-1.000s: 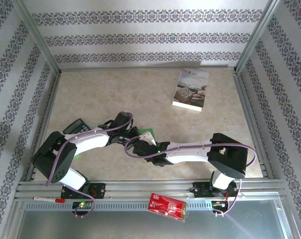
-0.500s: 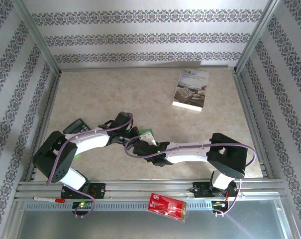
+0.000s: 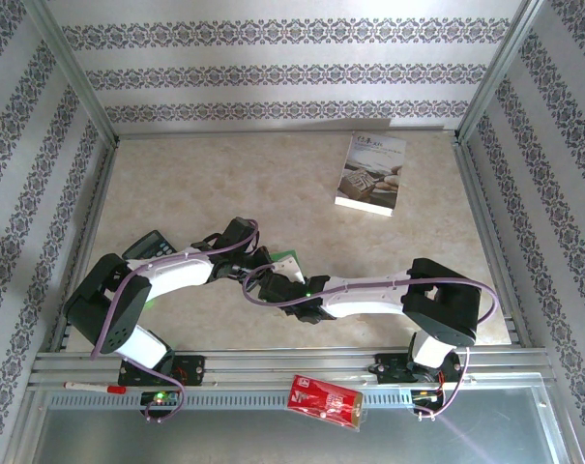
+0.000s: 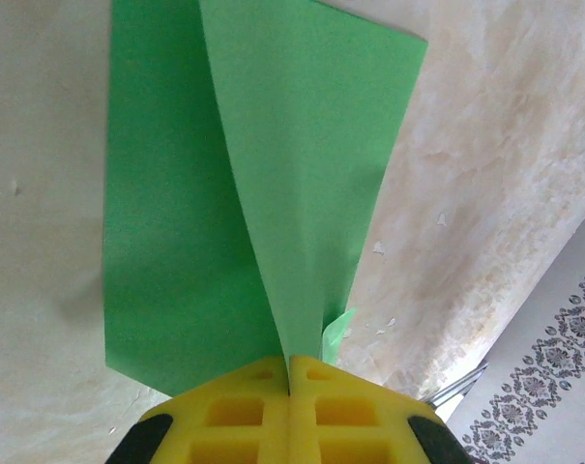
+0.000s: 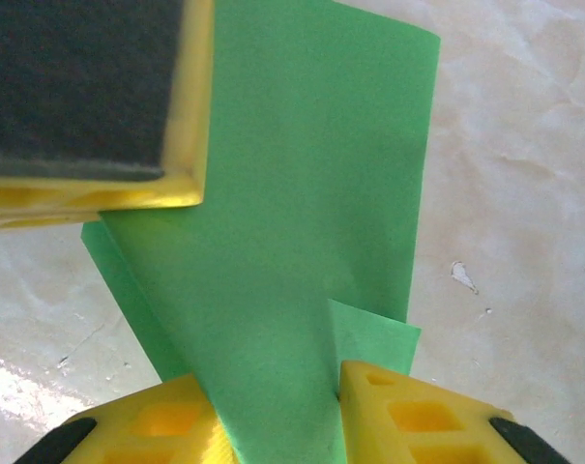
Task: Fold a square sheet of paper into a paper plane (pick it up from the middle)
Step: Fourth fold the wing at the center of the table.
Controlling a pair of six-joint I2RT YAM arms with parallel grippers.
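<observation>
- The left wrist camera gives the grip itself. The left end effector point(image 4: 290, 369) is closed, its two yellow fingers meeting, and the narrow end of the green sheet of paper point(image 4: 273, 193) is pinched in the seam between them.
- In that view the sheet is folded along a lengthwise crease running away from the fingers. One layer lies flat on the pale marbled surface point(image 4: 41, 242), and the other rises from it and widens toward the far edge.
- A small lighter green flap point(image 4: 338, 333) pokes out just right of the pinch.
- The right wrist camera looks at the same sheet from the other side. The right end effector point(image 5: 273, 387) has its jaws standing apart, with the green paper running through the gap. Whether the pads press on it cannot be told.
- That view also takes in one finger point(image 5: 89, 87) of the left end effector at the upper left, its dark face and yellow rim lying over the sheet's edge.
- The overhead camera adds the layout. Both arms reach inward and their tips come close together in the near half of the surface.
- From above, the sheet is a small green patch point(image 3: 284, 259) beside the two tips, mostly covered by the arms.
- Overhead, a white printed booklet point(image 3: 371, 174) lies at the far right, well apart from the arms.
- A dark calculator point(image 3: 147, 245) sits by the left arm, and a red packet point(image 3: 326, 401) rests on the near metal rail between the bases.
</observation>
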